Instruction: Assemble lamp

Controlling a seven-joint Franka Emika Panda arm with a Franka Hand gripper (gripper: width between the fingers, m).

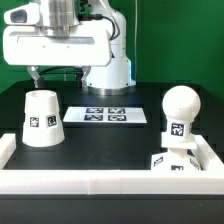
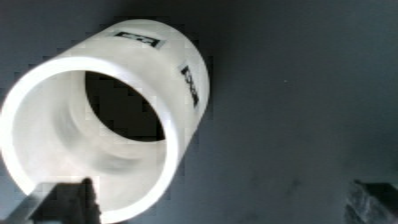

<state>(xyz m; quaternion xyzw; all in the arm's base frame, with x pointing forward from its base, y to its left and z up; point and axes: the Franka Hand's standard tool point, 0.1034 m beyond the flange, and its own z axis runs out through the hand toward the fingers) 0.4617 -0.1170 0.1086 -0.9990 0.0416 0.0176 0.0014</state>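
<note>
The white cone-shaped shade (image 1: 42,118) stands upright on the dark table at the exterior view's left, narrow end up. In the wrist view its open rim (image 2: 89,140) fills much of the picture. My gripper (image 1: 60,74) hangs just above the shade, open and empty. One dark finger (image 2: 63,205) overlaps the shade's rim; the other finger (image 2: 375,200) shows faintly far off to the side. The ball-shaped bulb (image 1: 180,106) sits upright on the low square base (image 1: 172,161) at the exterior view's right.
The marker board (image 1: 105,115) lies flat behind the middle of the table. A white wall (image 1: 100,184) runs along the table's front and sides. The arm's white body (image 1: 105,60) stands at the back.
</note>
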